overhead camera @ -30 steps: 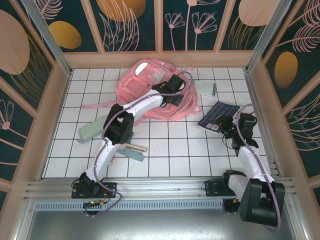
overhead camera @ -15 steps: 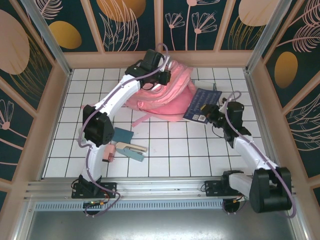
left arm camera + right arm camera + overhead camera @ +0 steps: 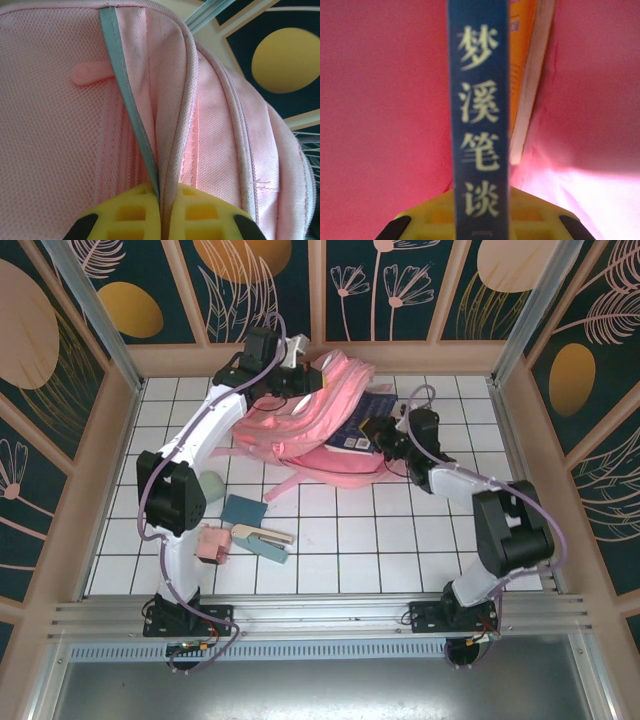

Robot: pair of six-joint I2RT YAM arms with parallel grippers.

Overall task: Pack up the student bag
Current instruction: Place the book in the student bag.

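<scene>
Clutter sits nearest the arm bases on the white tiled table: a small pink block, just beside it a wooden strip lying on a teal piece, and a little further in a teal booklet lying flat. A pale green thing shows just past the booklet, partly hidden by the left arm, and what it is cannot be told. Beyond these, at the far middle of the table and close to the back wall, lies the bag, slumped on its side, with one pink strap trailing toward the near side. The right gripper reaches in from the right, clamped on a dark blue book held at the bag's opening. In the right wrist view its yellow fingers grip either side of the book's spine, which stands upright and bears pale Chinese characters, with pink fabric on both sides. A second book with an orange cover and white page edges stands just behind it to the right. Furthest off, the left gripper hangs over the bag's far top. In the left wrist view its yellow fingers are pressed together on a fold of the bag's pink edge, beside a grey-blue strip, with a pink zip pull lying on the mesh to the left
</scene>
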